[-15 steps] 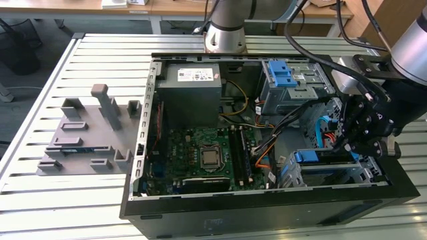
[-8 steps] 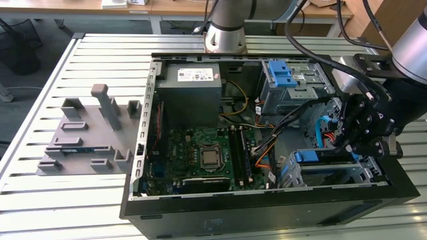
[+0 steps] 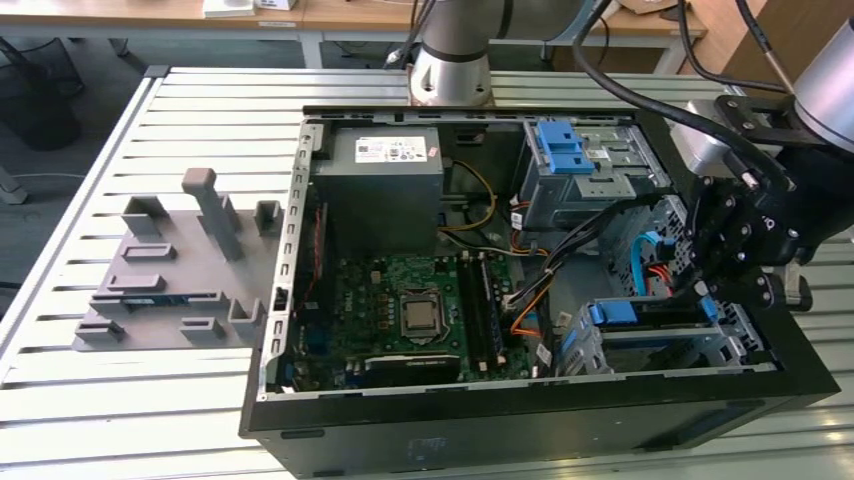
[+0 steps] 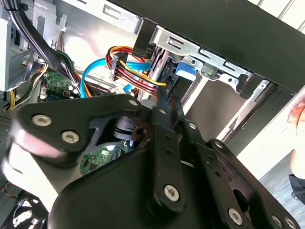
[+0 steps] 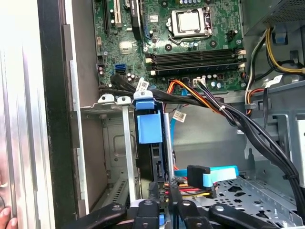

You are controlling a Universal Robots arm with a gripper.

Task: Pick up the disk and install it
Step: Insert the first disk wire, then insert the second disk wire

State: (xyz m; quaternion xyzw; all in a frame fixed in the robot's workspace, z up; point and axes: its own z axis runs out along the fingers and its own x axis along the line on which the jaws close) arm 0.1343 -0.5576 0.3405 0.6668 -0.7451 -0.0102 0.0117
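**Gripper closed narrow on the disk at the lower drive cage**

In the exterior view the gripper (image 3: 707,290) hangs inside the open computer case (image 3: 534,425), at the exterior view's right. It sits just over the lower drive cage (image 3: 694,345). The disk (image 3: 647,312) shows there as a blue-railed slab in the top of that cage, right below the gripper. The motherboard (image 3: 400,300) lies in the middle of the case and the grey power supply (image 3: 387,165) sits beyond it. A grey plastic holder (image 3: 174,270) rests on the slatted table (image 3: 174,420), well apart from the case, at the exterior view's left.

In the second wrist view the gripper (image 4: 164,102) draws to a narrow point beside the disk (image 4: 183,71), which stands in the metal cage under the case's black edge. A bundle of coloured wires (image 4: 128,57) runs just beside it.

In the first wrist view the gripper (image 5: 163,202) is pinched close on the end of the disk (image 5: 149,129). The disk stands on edge in its cage slot, its blue end toward the motherboard (image 5: 190,43). A blue plug (image 5: 209,174) lies near.
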